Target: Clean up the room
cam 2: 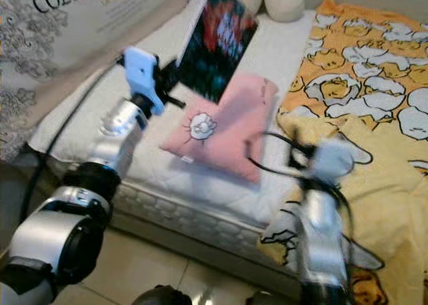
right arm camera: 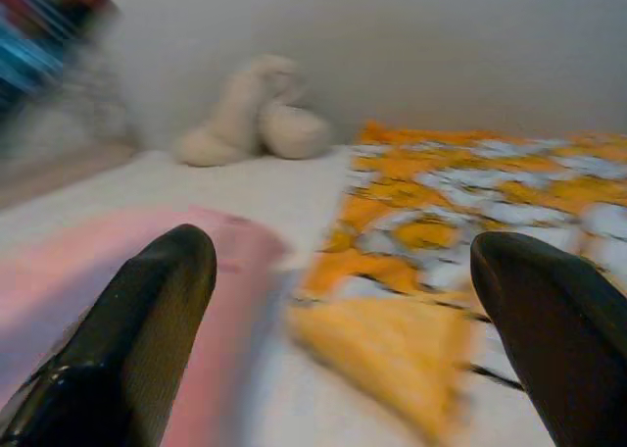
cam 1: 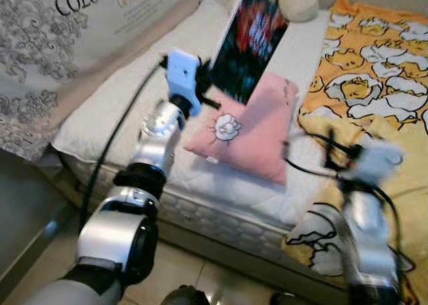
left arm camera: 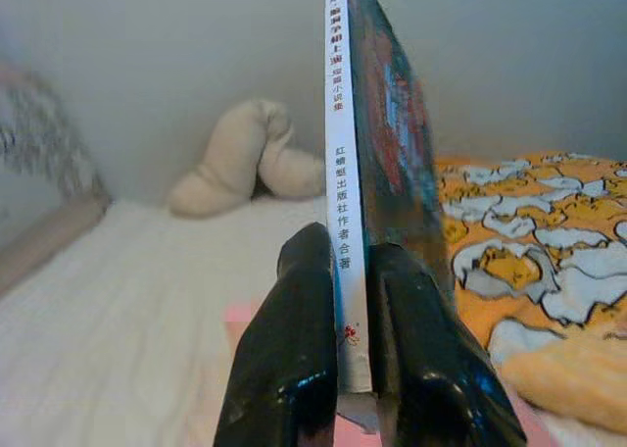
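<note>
Left gripper [left arm camera: 355, 271] glossy black fingers clamped on thin book [cam 1: 249, 41] (white spine, Chinese print, dark red-blue cover), held above soft pink pillow [cam 1: 249, 128] on quilted white bed [cam 1: 127, 94]. Right gripper [right arm camera: 343, 271] fingers apart, near cartoon-print orange blanket [cam 1: 374, 57].

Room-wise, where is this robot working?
Most likely a bedroom: a bed with a white mattress, a pink pillow, an orange cartoon-print blanket and a plush toy.
</note>
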{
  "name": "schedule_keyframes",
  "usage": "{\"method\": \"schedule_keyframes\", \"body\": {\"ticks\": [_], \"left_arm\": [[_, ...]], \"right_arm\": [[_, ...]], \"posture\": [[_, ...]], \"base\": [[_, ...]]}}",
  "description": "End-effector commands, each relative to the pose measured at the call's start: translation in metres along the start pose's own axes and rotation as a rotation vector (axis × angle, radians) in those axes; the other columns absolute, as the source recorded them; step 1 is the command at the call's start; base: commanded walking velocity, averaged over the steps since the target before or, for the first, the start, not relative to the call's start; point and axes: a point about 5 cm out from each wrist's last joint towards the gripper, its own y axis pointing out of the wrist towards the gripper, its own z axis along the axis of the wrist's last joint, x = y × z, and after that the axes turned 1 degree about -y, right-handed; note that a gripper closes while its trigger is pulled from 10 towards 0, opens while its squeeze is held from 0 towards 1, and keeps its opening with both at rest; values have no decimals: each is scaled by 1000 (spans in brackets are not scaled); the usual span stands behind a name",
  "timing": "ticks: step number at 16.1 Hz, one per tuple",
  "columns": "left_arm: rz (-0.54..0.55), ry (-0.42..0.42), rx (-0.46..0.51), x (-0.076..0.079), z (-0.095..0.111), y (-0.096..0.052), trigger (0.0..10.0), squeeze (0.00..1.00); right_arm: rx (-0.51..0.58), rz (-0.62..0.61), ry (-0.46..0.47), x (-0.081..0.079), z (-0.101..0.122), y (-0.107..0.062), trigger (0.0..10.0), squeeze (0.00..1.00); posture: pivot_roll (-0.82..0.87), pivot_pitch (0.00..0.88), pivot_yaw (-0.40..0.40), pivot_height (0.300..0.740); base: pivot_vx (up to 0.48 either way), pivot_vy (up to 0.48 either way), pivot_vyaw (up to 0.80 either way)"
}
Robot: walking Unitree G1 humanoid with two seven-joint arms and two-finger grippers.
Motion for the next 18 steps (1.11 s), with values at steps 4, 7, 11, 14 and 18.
{"method": "schedule_keyframes", "body": {"ticks": [4, 7, 11, 14, 18], "left_arm": [[48, -19, -69, 0, -21, -8, 10000, 0], [63, -24, -67, -1, -19, -6, 10000, 0], [70, -24, -70, 0, -21, -6, 10000, 0], [116, 9, -97, 0, -28, -10, 10000, 0], [64, -22, -105, 10, -36, -13, 10000, 0]], "right_arm": [[-15, 7, 1, 10, -2, 3, 10000, 0], [-33, 13, -1, 10, -10, -1, 10000, 0], [-36, 54, -13, 2, -12, 1, 10000, 0], [-42, 61, -14, 1, -16, 1, 10000, 0], [-55, 62, -10, -3, -22, -6, 10000, 0]], "posture": [[-93, 0, 75, 740], [-93, 0, 77, 740], [-73, 0, 70, 740], [-63, 0, 64, 740], [-73, 0, 70, 740]], "base": [[0, 480, 0], [0, 480, 0], [0, 480, 0], [0, 160, 0], [358, 0, 0]]}}
